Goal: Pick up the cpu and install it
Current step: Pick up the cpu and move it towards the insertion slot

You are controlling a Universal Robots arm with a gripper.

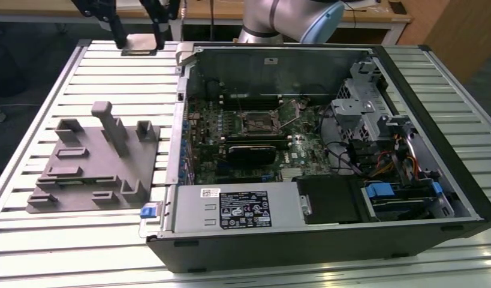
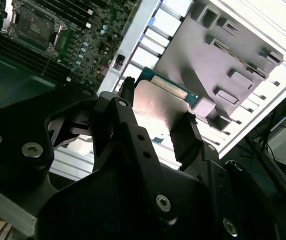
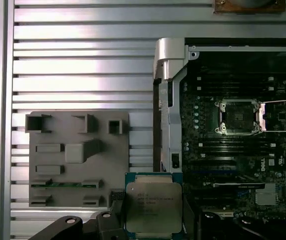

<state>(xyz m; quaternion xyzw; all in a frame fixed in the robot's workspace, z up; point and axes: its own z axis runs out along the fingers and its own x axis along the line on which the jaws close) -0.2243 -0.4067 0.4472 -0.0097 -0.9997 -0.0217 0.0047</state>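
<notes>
- Carry step in hand: the gripper (image 2: 155, 112) held the cpu (image 3: 153, 207) clenched between its jaws, aloft near the grey tray (image 3: 78, 160).
- The socket (image 3: 236, 116) stood open, apparently empty.
- Seating would call for square alignment.

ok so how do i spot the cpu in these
Start at the open computer case and the grey moulded tray beside it. The cpu is the small flat square clamped in the hand. Its pale silver metal top with a green rim sets it apart from the dark-centred socket inside the case.
</notes>
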